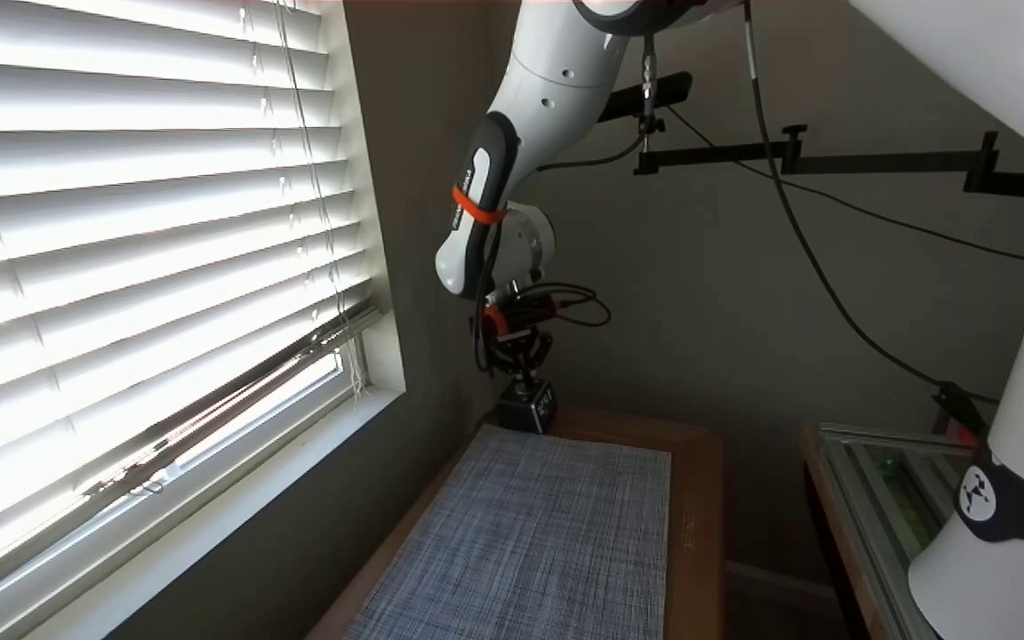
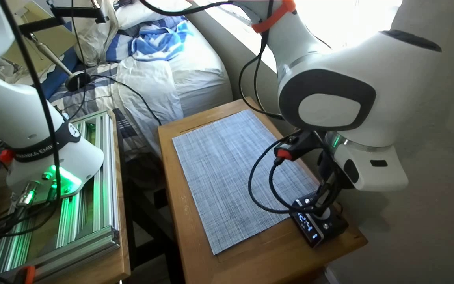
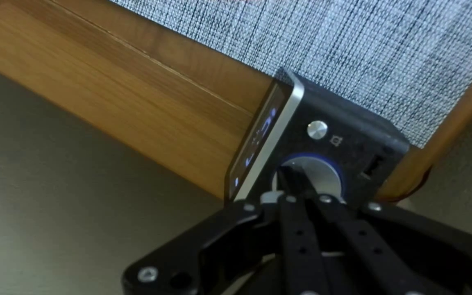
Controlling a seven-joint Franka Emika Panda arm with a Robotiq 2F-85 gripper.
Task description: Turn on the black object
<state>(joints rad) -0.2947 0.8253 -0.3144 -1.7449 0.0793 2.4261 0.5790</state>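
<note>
The black object (image 3: 355, 119) is a small box with a lit front display, a ring-lit round silver button (image 3: 326, 180) and a small silver knob on top. It stands at the mat's corner. It also shows in both exterior views (image 1: 526, 411), (image 2: 331, 227). My gripper (image 3: 291, 174) is shut, its fingertips together over the round button. They hide part of the button; whether they touch or press it is hard to tell. The gripper also shows in an exterior view (image 1: 523, 373), pointing down at the box. In an exterior view (image 2: 323, 203), cables partly cover it.
The grey woven mat (image 2: 231, 169) lies on the wooden table (image 2: 191, 213). A wall and a window with blinds (image 1: 165, 196) stand close beside the table. Loose black cables (image 2: 268, 189) hang from the wrist. A bed (image 2: 195, 79) stands beyond the table.
</note>
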